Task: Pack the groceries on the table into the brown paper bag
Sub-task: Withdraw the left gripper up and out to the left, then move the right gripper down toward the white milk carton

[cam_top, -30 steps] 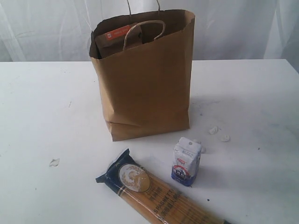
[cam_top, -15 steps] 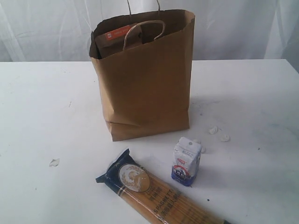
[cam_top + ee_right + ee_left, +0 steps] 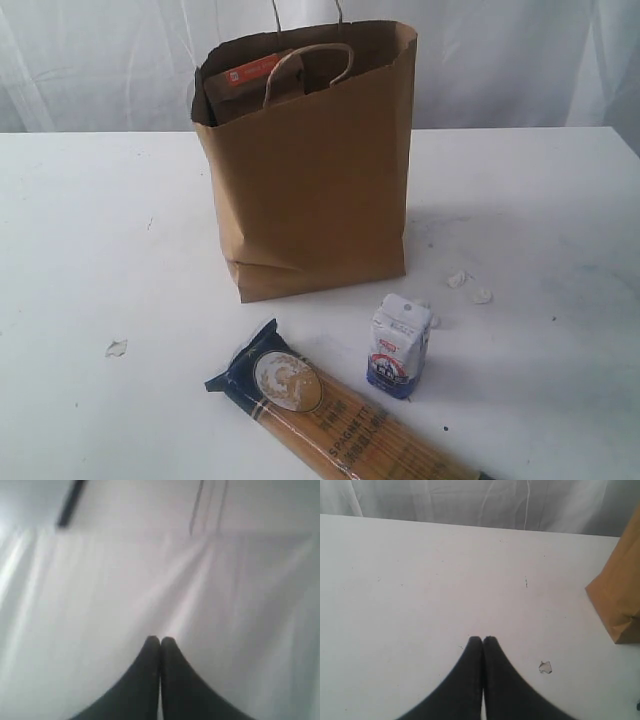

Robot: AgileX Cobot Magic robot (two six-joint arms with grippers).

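The long spaghetti packet (image 3: pixel 330 410) (lettered "SPAGHETTI") lies near the small white-blue carton (image 3: pixel 400 345); left claw (image 3: pixel 483 639) and right claw (image 3: pixel 160 639) clenched, empty.

long spaghetti packet (image 3: pixel 340 420): one end cut by frame edge | brown pouch (image 3: pixel 243 80): only top shows, rest hidden in brown paper bag (image 3: pixel 310 180) | small white-blue carton (image 3: pixel 400 345): print too small to read | ahead, aside of left hand (image 3: pixel 483 639): bag cut to one corner | beyond right hand (image 3: pixel 160 639): white folds (image 3: pixel 200 580), blurred

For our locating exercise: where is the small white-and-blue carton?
Exterior view, right of centre: the carton stands upright on the white table, beside the long spaghetti packet, in front of the brown paper bag.
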